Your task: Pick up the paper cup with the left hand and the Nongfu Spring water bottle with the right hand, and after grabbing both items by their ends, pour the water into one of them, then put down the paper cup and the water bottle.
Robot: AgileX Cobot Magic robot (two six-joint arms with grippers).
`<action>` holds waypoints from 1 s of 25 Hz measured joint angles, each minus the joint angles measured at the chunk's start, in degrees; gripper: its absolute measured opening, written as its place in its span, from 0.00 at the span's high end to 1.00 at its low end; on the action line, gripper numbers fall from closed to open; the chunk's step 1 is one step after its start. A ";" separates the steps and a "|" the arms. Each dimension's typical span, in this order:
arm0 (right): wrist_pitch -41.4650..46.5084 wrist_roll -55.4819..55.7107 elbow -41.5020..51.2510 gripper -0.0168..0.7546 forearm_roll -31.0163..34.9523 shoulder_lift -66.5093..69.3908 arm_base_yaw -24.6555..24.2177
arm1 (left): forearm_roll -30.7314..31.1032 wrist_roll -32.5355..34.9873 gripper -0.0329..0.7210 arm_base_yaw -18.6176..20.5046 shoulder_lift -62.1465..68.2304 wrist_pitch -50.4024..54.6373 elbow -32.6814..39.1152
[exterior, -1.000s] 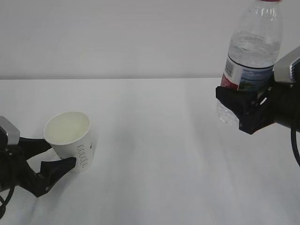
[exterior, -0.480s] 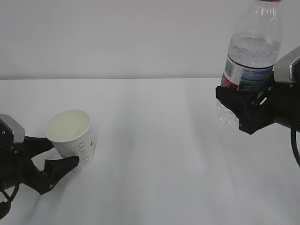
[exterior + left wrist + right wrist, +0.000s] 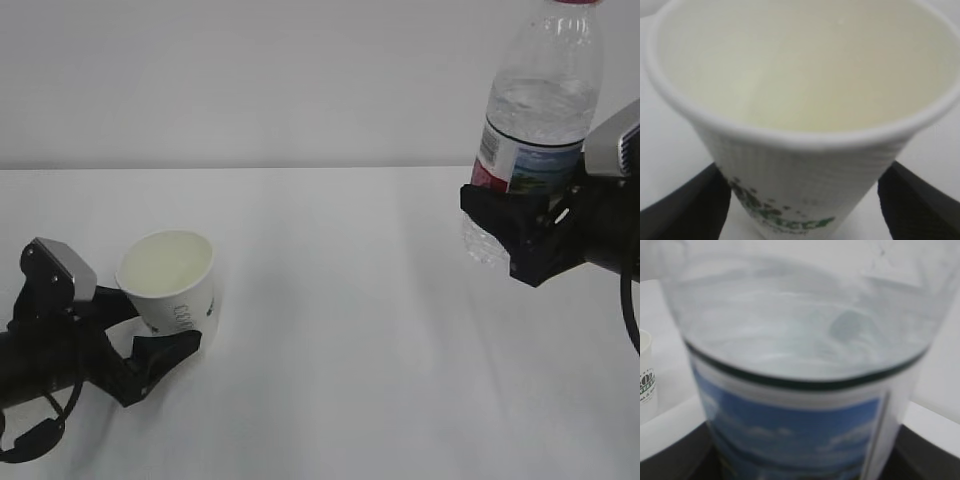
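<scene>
The white paper cup (image 3: 172,285) stands upright on the table at the left, with green lettering on its side. My left gripper (image 3: 150,330) is open around its lower part, a black finger on each side. In the left wrist view the cup (image 3: 800,90) fills the frame and its pale inside shows no clear water line; the fingers (image 3: 685,205) are on either side of its base. My right gripper (image 3: 515,225) is shut on the lower body of the Nongfu Spring water bottle (image 3: 540,110), held upright high at the right, red-capped, with water (image 3: 535,120) inside. The bottle (image 3: 800,340) fills the right wrist view.
The white table (image 3: 340,300) runs between the two arms, with a plain white wall behind it. The paper cup (image 3: 645,375) shows at the left edge of the right wrist view.
My left arm has swung to the right with the cup, which slid a little on the table. The right arm and the bottle have stayed still.
</scene>
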 joint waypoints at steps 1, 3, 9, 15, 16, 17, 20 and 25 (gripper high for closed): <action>0.00 0.00 0.00 0.35 0.00 0.00 0.00 | -0.41 0.00 0.05 -0.46 0.54 0.00 -0.49; 0.00 0.00 0.00 0.35 0.00 0.00 0.00 | -0.97 0.00 0.05 -1.07 1.63 0.00 -1.53; 0.35 0.00 0.00 0.35 0.00 0.00 0.00 | -1.37 0.00 0.05 -2.95 3.99 0.00 -4.44; 0.35 0.00 0.00 0.35 0.00 0.00 0.00 | -3.30 -0.48 0.06 -4.10 4.46 0.00 -6.30; 0.35 0.00 0.00 0.35 0.00 0.00 0.00 | -3.30 -0.87 0.07 -4.23 4.46 0.00 -6.31; 0.35 0.00 0.00 0.35 0.00 0.00 0.00 | -3.41 -1.49 0.09 -4.23 4.46 0.00 -6.31; 0.63 0.00 0.00 0.35 0.00 0.00 0.00 | -3.51 -2.10 0.17 -4.23 4.46 0.00 -6.42; 2.52 0.00 0.00 0.35 0.00 0.00 0.00 | -3.51 -2.80 0.21 -4.23 4.46 0.00 -6.42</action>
